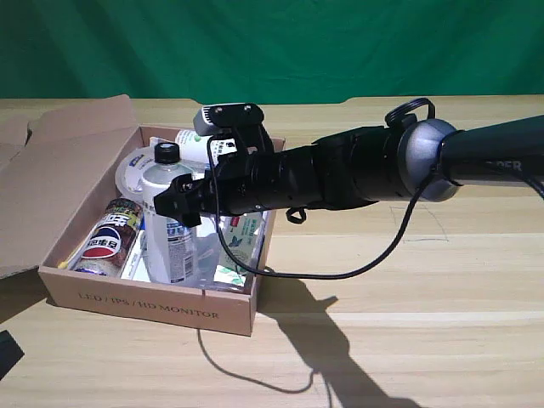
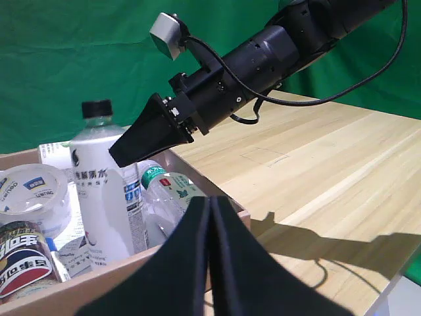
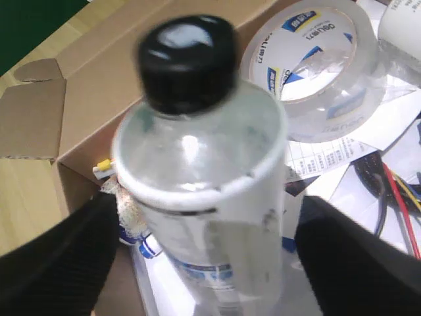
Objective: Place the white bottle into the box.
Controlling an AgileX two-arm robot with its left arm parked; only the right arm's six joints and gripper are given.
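Note:
The white bottle [image 1: 172,242] [image 2: 100,191] [image 3: 204,191], with a black screw cap and a label with blue patches, stands upright inside the brown cardboard box [image 1: 153,303] [image 2: 227,201] [image 3: 79,118], near the box's middle in the exterior view. My right gripper [image 1: 180,204] [image 2: 125,153] [image 3: 202,224] reaches into the box at the height of the bottle's upper body. It is open, with one black finger on each side of the bottle and a narrow gap showing beside each. The bottle's base is hidden among the other contents.
The box also holds a roll of clear tape [image 1: 134,172] [image 2: 33,194] [image 3: 309,66], a Pepsi can [image 1: 106,242] [image 2: 23,260], a green-capped bottle [image 2: 164,184], papers and cables. Its large flap [image 1: 51,178] spreads to the exterior view's left. A black cable [image 1: 340,274] trails over the wooden table [image 1: 425,323]. The parked left gripper [image 2: 210,263] sits close to the box.

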